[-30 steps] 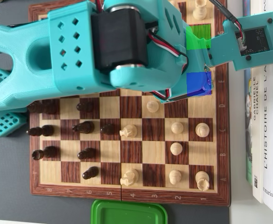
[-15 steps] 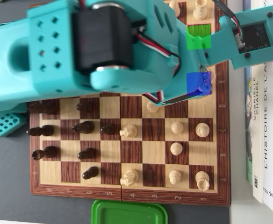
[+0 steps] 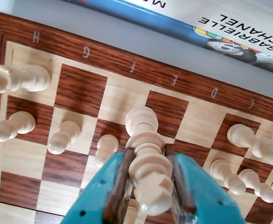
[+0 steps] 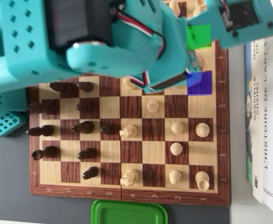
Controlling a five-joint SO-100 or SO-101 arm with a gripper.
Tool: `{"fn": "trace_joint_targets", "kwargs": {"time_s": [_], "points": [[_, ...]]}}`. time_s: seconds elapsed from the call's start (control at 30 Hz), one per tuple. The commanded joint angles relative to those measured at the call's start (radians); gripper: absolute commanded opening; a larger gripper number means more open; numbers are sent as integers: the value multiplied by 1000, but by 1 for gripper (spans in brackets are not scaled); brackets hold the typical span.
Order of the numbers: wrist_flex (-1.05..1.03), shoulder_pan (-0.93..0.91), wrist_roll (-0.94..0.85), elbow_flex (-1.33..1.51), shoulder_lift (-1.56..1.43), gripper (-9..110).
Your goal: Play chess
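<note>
Fingers (image 3: 148,186): teal, pinching a white piece (image 3: 148,158) from both sides.
Piece: tilted over the board (image 3: 80,88), near file E, by the white rows.
Book (image 3: 230,28): beyond the board's edge.

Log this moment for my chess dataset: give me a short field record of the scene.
tool: shut on a pale piece, seen in the wrist view
piece type: tall, turned; exact type unclear
board: wooden, lettered edge
dark pieces: left side in the overhead view
pale pieces: right side
marked squares: green, blue
books: right of the board
green lid: below the board
</note>
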State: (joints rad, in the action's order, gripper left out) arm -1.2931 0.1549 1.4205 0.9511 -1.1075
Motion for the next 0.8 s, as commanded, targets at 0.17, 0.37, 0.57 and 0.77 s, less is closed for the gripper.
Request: {"fn": "trace_joint_targets", "kwargs": {"time_s": [0.17,0.37,0.57,0.77], "points": [[37,52,5,61,-130,4],[77,103,37,61,-130,4],[77,146,52,61,-127,4],[77,155,52,28,-41,4]]}}
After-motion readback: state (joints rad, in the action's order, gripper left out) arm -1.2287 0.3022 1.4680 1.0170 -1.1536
